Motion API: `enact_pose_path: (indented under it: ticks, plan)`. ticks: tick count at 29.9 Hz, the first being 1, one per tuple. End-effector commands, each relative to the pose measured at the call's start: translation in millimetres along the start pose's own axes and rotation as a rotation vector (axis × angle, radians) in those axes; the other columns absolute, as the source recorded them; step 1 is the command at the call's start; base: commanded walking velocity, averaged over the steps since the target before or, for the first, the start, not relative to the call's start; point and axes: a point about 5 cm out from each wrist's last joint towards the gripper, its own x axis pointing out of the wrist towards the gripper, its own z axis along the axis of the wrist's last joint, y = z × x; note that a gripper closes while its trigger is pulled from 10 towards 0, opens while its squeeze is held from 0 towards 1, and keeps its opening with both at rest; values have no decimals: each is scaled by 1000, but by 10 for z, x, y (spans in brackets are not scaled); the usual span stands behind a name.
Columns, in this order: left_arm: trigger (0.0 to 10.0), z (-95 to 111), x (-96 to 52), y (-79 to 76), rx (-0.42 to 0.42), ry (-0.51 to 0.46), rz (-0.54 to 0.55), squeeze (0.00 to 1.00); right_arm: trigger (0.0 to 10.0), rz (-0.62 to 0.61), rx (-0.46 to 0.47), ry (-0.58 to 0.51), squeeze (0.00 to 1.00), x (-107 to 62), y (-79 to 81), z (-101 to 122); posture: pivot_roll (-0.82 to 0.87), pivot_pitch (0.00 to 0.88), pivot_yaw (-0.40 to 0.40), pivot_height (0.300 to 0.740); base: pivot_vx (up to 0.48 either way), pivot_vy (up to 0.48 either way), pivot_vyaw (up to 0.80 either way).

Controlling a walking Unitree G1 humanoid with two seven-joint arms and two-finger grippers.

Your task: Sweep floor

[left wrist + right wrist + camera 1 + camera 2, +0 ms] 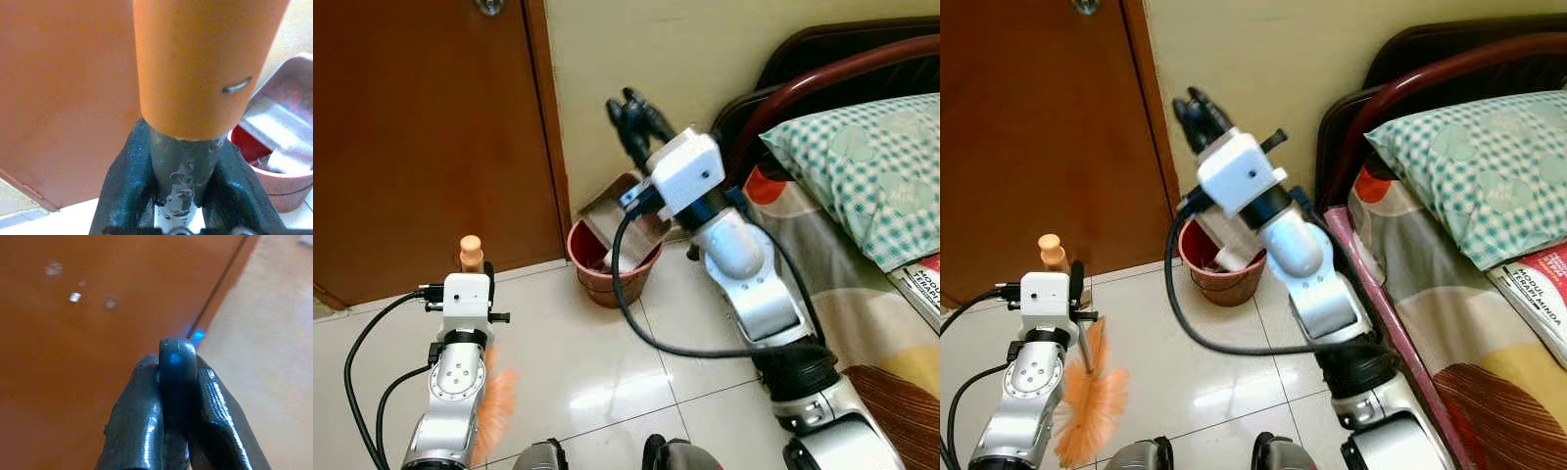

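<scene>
The right eye view shows the broom's orange bristles fanned low at the lower left of the frame, beside the left arm; the left eye view catches just a blurred orange edge of them. From the left wrist, the left gripper is clamped on the broom's grey shaft, with the fat orange handle cap rising straight above the fingers (one black pad presses on either side). In the eye views that cap pokes up above the white wrist block at lower left.

The right gripper is lifted high in the upper middle of the frame, in front of the cream wall. Its wrist view has the two fingers with a thin dark upright piece between them; what that piece belongs to I cannot tell.

The floor is glossy pale tile with dark grout lines and glare spots. A brown door fills the upper left. Along the right runs a bed with a dark curved headboard, a patterned sheet, a green checked pillow and a book at the right edge.

In the corner between door and bed stands a red bin, holding a brownish dustpan tilted against the wall and some pale paper.
</scene>
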Motion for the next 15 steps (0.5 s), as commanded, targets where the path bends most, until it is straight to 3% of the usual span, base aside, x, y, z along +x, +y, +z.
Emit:
enact_pose_path:
  ticks: [1,3,6,7,11,15]
  plan:
    - [10000,-37,-10,-7,-2,19,-3,0,10000,122,-19,-24,0,-49,188,4,43,133,-10,740,0,0,0]
    - [10000,-38,-9,-10,-4,20,-4,0,10000,160,-28,-22,0,-68,242,-9,41,132,-10,740,0,0,0]
    - [10000,-34,0,-56,-19,24,-17,0,10000,336,1,-3,0,-179,538,-48,41,132,-10,740,0,0,0]
    - [10000,-29,4,-69,-20,23,-19,0,10000,346,7,0,0,-190,558,-53,37,131,-13,740,0,0,0]
    - [10000,-18,12,-95,-26,20,-19,0,10000,352,-16,-6,0,-198,556,-62,36,130,-15,740,0,0,0]
    - [10000,-30,7,-96,-26,24,-17,0,10000,288,-67,-40,0,-145,451,-32,35,132,-17,740,0,0,0]
